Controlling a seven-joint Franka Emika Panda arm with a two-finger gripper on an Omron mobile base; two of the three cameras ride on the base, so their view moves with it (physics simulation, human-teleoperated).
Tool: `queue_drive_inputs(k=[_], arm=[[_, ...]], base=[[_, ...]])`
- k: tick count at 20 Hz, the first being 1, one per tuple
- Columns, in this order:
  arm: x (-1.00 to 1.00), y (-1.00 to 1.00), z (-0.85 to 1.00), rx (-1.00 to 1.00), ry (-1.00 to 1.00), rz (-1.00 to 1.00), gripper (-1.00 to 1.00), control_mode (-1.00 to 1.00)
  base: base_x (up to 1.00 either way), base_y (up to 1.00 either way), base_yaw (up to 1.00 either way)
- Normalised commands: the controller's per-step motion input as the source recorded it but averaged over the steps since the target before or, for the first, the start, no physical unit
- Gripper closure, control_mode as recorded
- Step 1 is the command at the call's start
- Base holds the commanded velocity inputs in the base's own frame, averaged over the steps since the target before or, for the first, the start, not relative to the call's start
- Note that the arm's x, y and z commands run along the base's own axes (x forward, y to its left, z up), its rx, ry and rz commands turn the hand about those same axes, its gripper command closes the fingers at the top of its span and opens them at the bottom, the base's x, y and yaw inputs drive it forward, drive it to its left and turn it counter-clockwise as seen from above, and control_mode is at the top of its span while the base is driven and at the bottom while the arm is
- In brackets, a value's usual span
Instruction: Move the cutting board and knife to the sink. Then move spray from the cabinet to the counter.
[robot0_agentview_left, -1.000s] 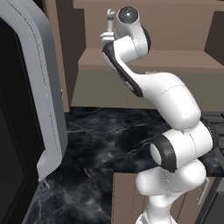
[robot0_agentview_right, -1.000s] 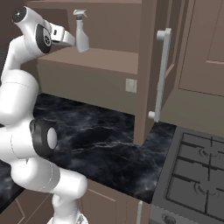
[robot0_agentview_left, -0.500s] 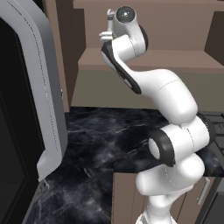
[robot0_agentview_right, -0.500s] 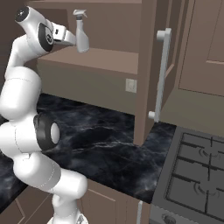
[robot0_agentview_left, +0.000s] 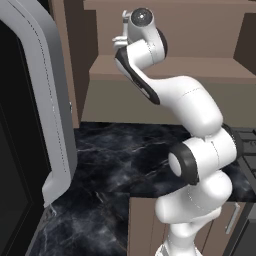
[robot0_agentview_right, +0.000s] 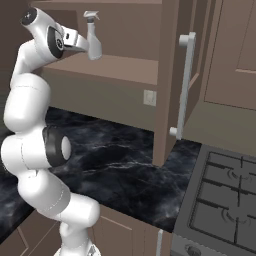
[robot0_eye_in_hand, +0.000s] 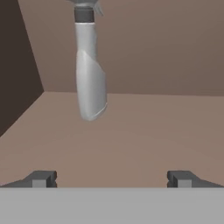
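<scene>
The spray (robot0_eye_in_hand: 90, 65) is a slim pale grey bottle standing upright on the shelf of the brown wall cabinet (robot0_agentview_right: 117, 70). In the hand view it rises left of centre, a short way beyond my gripper (robot0_eye_in_hand: 111, 179). The jaws are open wide with nothing between them. From the right base view my gripper (robot0_agentview_right: 85, 45) reaches into the cabinet and sits right beside the spray (robot0_agentview_right: 92, 37), at the bottle's lower half. Below lies the black veined counter (robot0_agentview_right: 112, 160). The cutting board, the knife and the sink are out of view.
The cabinet's open door (robot0_agentview_right: 172, 75) with a long silver handle (robot0_agentview_right: 184, 85) juts out to the right of the shelf. A stove top (robot0_agentview_right: 225, 205) adjoins the counter (robot0_agentview_left: 110, 150) on the right. A tall grey-framed dark panel (robot0_agentview_left: 47, 105) stands at the left.
The arm's elbow and lower links have swung round a little. The hand has stayed beside the spray with its jaws open.
</scene>
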Motion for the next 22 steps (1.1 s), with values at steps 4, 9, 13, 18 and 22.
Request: queue_drive_inputs(k=[4, 9, 13, 18, 22], arm=[[0.19, 0.0, -0.06, 0.0, 0.0, 0.0, -1.0, -1.0], [0.18, 0.0, -0.03, 0.0, 0.0, 0.0, -1.0, -1.0], [0.18, 0.0, -0.02, 0.0, 0.0, 0.0, -1.0, -1.0], [0.12, 0.0, -0.08, 0.0, 0.0, 0.0, -1.0, -1.0], [0.17, 0.0, -0.06, 0.0, 0.0, 0.0, -1.0, -1.0]], base=[[0.0, 0.0, 0.0], [0.0, 0.0, 0.0], [0.0, 0.0, 0.0], [0.0, 0.0, 0.0], [0.0, 0.0, 0.0]])
